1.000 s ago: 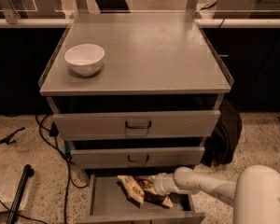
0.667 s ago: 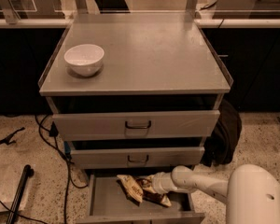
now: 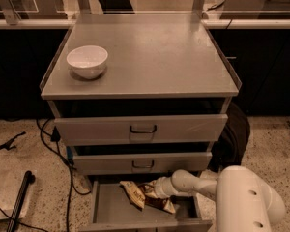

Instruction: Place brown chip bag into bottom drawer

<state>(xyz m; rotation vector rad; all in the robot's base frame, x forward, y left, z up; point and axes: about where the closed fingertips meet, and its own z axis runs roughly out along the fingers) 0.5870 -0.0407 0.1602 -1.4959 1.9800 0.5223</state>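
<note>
Grey cabinet worktop (image 3: 154,57) with white bowl (image 3: 87,61) at left. Below, bottom drawer (image 3: 108,208) pulled open, brown chip bag (image 3: 135,195) lying inside, right of centre. Gripper (image 3: 156,190) low in drawer against bag; open or closed, impossible to tell.

One top drawer (image 3: 193,128), one middle drawer (image 3: 183,162) and one bottom drawer (image 3: 111,208) make three in all. One white bowl (image 3: 87,61) stands on the counter (image 3: 159,57). One brown chip bag (image 3: 137,195) lies in the bottom drawer, and one pincer (image 3: 153,191) is at the bag, over that drawer.
</note>
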